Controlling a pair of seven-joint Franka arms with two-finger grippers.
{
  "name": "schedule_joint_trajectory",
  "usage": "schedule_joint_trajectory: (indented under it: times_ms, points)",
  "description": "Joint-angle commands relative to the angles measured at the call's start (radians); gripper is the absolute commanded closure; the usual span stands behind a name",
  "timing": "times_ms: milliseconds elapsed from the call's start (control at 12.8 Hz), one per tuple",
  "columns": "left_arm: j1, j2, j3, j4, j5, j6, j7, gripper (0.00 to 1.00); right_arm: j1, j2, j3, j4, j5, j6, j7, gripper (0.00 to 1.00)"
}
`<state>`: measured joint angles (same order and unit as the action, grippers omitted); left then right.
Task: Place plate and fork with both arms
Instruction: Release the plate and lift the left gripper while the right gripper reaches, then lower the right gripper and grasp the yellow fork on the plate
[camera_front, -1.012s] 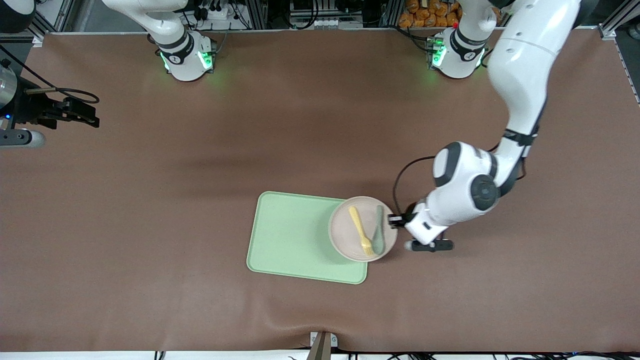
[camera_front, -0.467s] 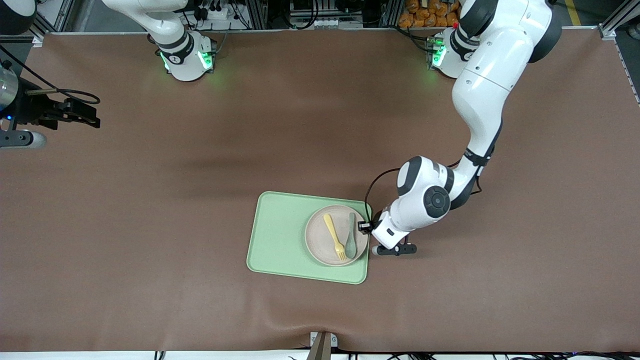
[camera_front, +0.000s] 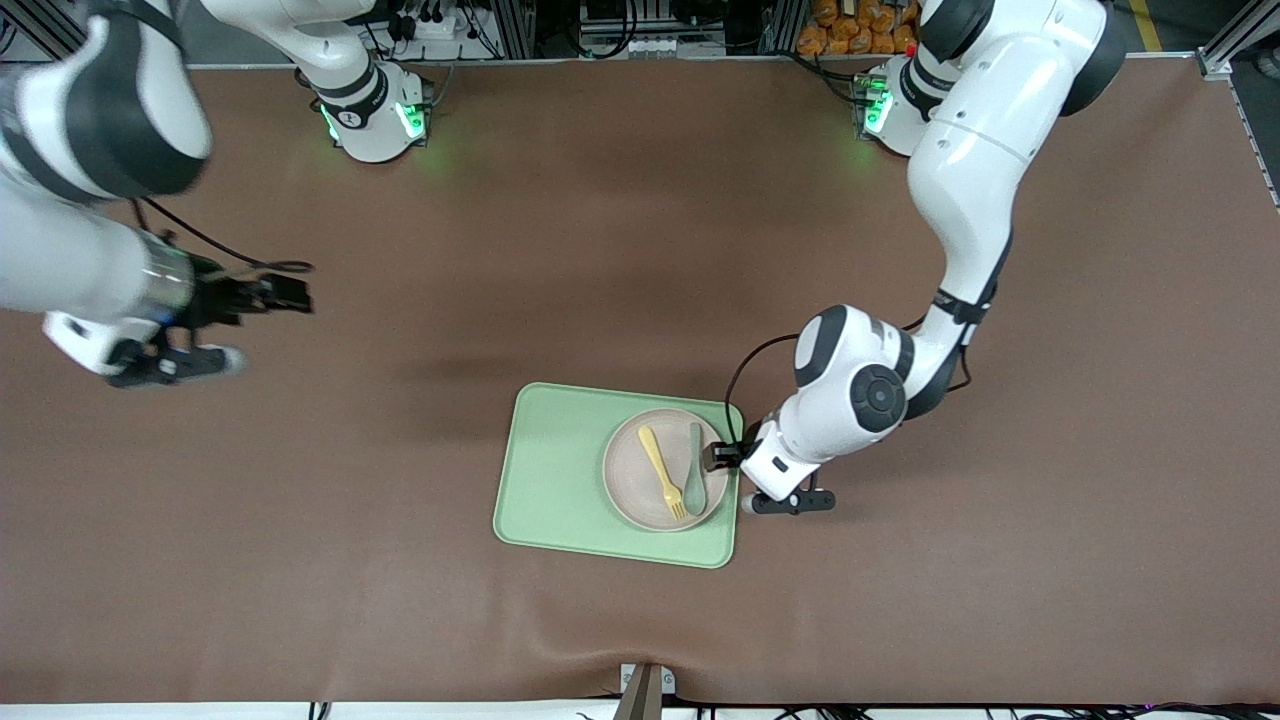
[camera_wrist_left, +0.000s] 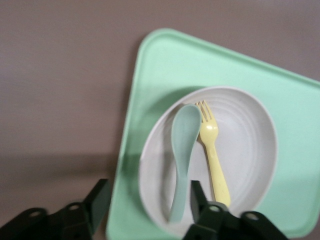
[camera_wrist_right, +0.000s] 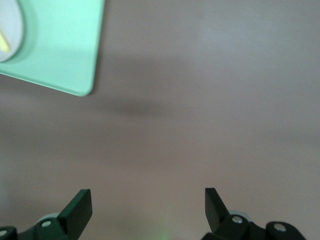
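Now that the plate (camera_front: 665, 469) sits on the green tray (camera_front: 560, 480) with the fork (camera_front: 661, 471) and spoon (camera_front: 695, 482) in it, draw your left hand (camera_wrist_left: 145, 200), fingers parted around its rim, straight off, and bring the wide-open right hand (camera_front: 285, 296) toward the fork.

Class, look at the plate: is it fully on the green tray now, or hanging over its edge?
Fully on. The plate lies wholly inside the green tray rim, at the tray's end toward the left arm, with the fork and spoon on it.
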<state>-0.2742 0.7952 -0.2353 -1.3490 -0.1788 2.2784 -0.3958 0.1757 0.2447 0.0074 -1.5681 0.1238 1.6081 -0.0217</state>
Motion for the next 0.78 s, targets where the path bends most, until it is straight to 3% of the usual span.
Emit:
schedule_joint_trajectory:
  times_ms: [0, 234, 389, 623, 701]
  points:
    - [0.01, -0.233, 0.069, -0.042, 0.019, -0.257, -0.023, 0.0, 0.123, 0.1, -0.003, 0.033, 0.042, 0.158, 0.016, 0.0]
    - [0.027, -0.407, 0.108, -0.042, 0.184, -0.521, -0.02, 0.0, 0.301, 0.285, -0.004, 0.066, 0.109, 0.488, 0.07, 0.0]
    - [0.081, -0.496, 0.106, -0.042, 0.216, -0.607, -0.012, 0.0, 0.404, 0.46, -0.004, 0.188, 0.108, 0.7, 0.165, 0.0]
    - [0.142, -0.621, 0.106, -0.041, 0.216, -0.735, -0.008, 0.0, 0.496, 0.655, -0.02, 0.353, 0.089, 0.826, 0.25, 0.0]
    - [0.151, -0.648, 0.108, -0.041, 0.217, -0.779, -0.009, 0.0, 0.519, 0.703, -0.052, 0.37, 0.057, 0.878, 0.252, 0.0]
